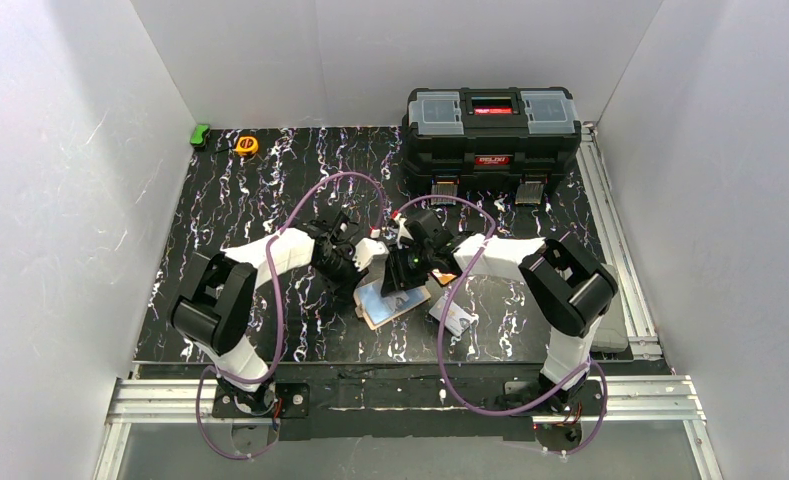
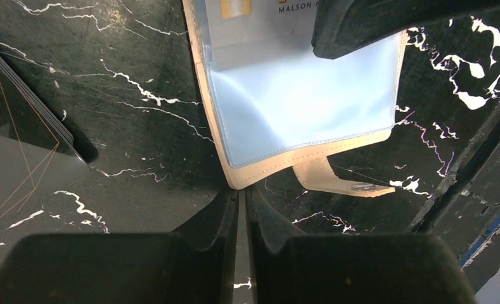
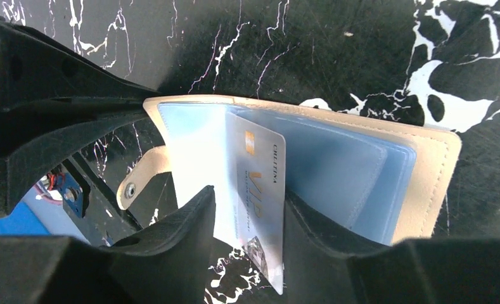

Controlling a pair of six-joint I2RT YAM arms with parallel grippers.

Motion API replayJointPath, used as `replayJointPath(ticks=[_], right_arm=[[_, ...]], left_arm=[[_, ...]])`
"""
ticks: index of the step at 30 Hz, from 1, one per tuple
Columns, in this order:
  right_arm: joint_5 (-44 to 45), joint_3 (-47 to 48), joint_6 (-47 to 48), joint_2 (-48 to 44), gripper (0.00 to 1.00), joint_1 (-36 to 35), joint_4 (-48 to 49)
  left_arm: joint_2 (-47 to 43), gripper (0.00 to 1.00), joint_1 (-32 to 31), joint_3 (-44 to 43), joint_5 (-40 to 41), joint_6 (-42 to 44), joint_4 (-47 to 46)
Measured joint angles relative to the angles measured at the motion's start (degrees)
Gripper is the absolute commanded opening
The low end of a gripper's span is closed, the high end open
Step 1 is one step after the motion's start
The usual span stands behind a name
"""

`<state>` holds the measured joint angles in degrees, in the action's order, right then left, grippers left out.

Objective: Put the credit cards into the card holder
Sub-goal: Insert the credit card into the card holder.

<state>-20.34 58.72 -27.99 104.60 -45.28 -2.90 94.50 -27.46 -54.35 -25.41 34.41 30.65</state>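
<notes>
- Two arms meet over the open card holder (image 1: 391, 304), which lies flat on the bench (image 1: 230, 200) (blue sleeves facing up).
- The left gripper (image 2: 241, 199) has its jaws almost together, empty, just short of the holder's cream edge.
- The right gripper (image 3: 250, 212) has its jaws apart, either side of a silver-white card (image 3: 261, 177) whose far end sits among the sleeves.
- A stack of cards lies just right of the holder.

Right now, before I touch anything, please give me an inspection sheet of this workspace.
Surface: black marbled tabletop.
Job's things: card holder lies open; silver-white card partly in a sleeve; a stack of cards beside it.
Clutter: black toolbox, tape measure, green item at the back.
Tools: left tool almost shut at holder's edge; right tool open around the silver-white card.
Cables: purple cables loop over the arms.
Surroundings: white walls on three sides.
</notes>
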Motion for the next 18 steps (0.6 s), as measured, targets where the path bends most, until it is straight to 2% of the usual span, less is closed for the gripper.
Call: replayJointPath(ticks=[2, 18], right_arm=[[0.9, 0.2, -0.9, -0.2, 0.60, -0.2, -0.7], [10.1, 1.8, 1.1, -1.7, 0.60, -3.8, -4.9]], left_arm=[[-0.2, 0.08, 0.2, 0.3, -0.2, -0.2, 0.0], [-5.2, 0.04, 1.0, 2.6, 0.7, 1.1, 1.9]])
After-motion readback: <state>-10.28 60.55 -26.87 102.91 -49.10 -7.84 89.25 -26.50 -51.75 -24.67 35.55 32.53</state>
